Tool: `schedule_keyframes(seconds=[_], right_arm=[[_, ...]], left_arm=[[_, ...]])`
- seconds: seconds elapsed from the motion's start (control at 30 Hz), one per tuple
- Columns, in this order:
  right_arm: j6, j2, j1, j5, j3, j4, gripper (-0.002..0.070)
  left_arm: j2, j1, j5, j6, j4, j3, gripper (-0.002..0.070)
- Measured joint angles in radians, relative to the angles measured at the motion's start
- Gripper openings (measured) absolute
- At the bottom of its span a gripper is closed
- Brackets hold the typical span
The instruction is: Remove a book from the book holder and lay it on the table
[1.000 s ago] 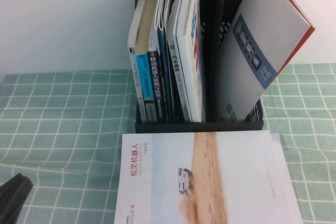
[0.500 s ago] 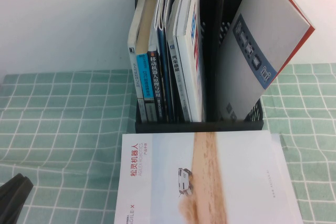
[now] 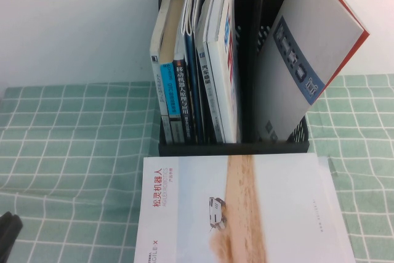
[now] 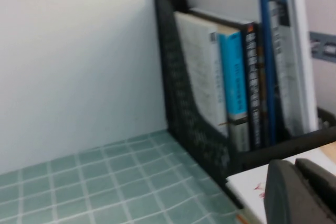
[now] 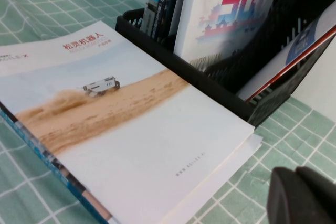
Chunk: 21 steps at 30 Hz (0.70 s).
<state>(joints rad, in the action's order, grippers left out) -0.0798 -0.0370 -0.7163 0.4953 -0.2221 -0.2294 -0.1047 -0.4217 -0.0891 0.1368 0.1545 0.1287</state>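
1. High view: my book (image 3: 246,210) lies flat on the bench (image 3: 74,146), low in the frame and just in front of the holder (image 3: 234,147). I judge the task done, bar pulling my arms clear. My left hand (image 3: 7,229) is a dark stub at the lower left edge, off the book; I cannot tell whether it is spread. My right hand is out of frame. The holder is black perforated plastic, with upright spines in its left bay and a grey, red-edged book (image 3: 311,47) leaning in its right.
2. Left wrist view: my left hand (image 4: 302,192) sits lower right, its state unclear. The book's white corner (image 4: 257,187) rests against the holder's base (image 4: 199,124).
3. Right wrist view: my right hand (image 5: 304,195), lower right, is pressed together and holds nothing. The book (image 5: 121,114) has a smooth, glossy cover with a sandy band, and lies on another thin booklet (image 5: 47,158). The cloth is mint with a white grid.
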Motion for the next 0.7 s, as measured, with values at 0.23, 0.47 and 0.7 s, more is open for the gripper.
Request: schedule_keyframes(seconds=[0.23,0.47,0.7], right_arm=[[0.0,0.0,0.0,0.0,0.001,0.0,-0.0002],[0.0,0.0,0.0,0.002,0.002,0.002,-0.0002],[0.0,0.0,0.0,0.002,0.002,0.002,-0.0002]], left_arm=[[0.098,0.246,-0.086,-0.002,-0.024,-0.037,-0.0001],[0.116,0.383,-0.08,-0.002,-0.126,-0.134,-0.0001],[0.116,0.396,-0.252,-0.031,-0.231,-0.15,-0.0001]])
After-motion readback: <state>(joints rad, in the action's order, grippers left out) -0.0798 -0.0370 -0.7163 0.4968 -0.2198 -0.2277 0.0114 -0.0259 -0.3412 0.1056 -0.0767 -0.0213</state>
